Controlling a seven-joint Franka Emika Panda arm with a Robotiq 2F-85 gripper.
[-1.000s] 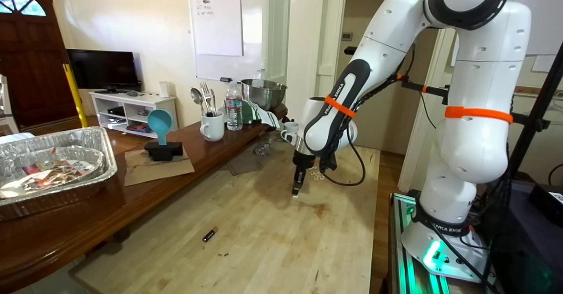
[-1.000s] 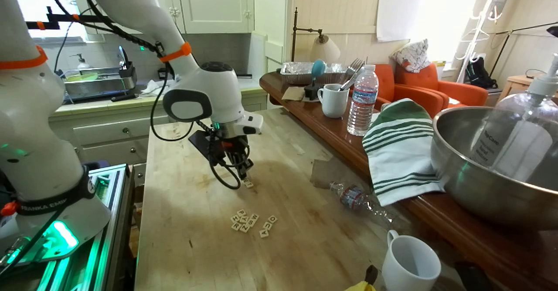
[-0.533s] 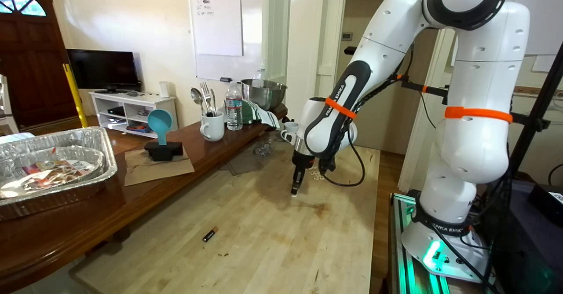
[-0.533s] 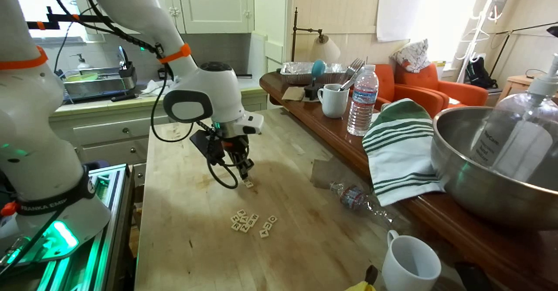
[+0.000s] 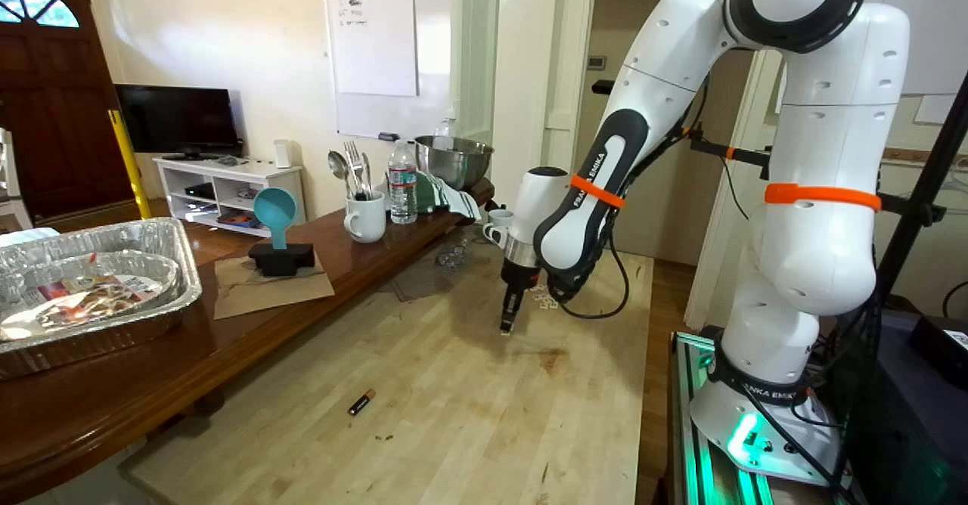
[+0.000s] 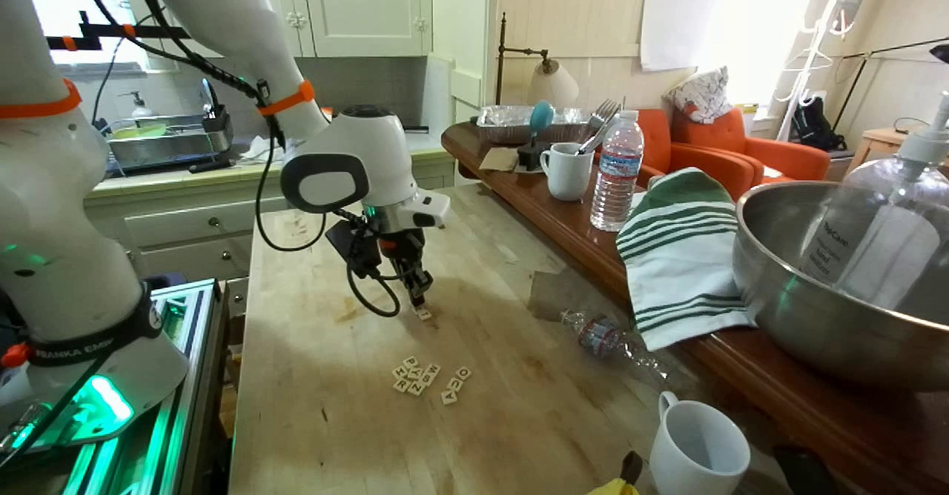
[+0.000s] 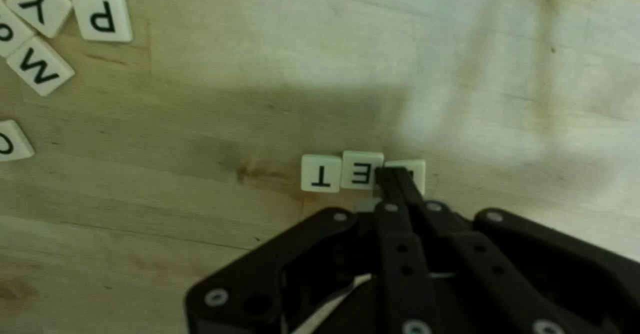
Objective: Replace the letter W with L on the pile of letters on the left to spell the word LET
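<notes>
My gripper (image 7: 399,171) is shut, its fingertips together over the third tile (image 7: 419,174) of a short row, hiding most of that letter. A T tile (image 7: 321,174) and an E tile (image 7: 362,170) lie beside it, upside down in the wrist view. Whether the tips touch the third tile I cannot tell. The W tile (image 7: 41,67) lies apart, among the loose letters; it also shows in an exterior view (image 6: 430,373). In both exterior views the gripper (image 5: 506,329) (image 6: 420,304) points down just above the table, with a pale tile at its tip.
A P tile (image 7: 102,15) and a Y tile (image 7: 39,5) lie near the W. An O tile (image 6: 463,373) sits in a smaller group. A battery (image 5: 361,402), a fallen bottle (image 6: 604,336) and a white mug (image 6: 700,447) are on the table. A raised wooden ledge (image 5: 302,263) runs alongside.
The forearm and wrist have swung and tilted slightly, and the cable loop has shifted. The fingertips have moved only a little and stay at the tile row. The loose letters look unchanged.
</notes>
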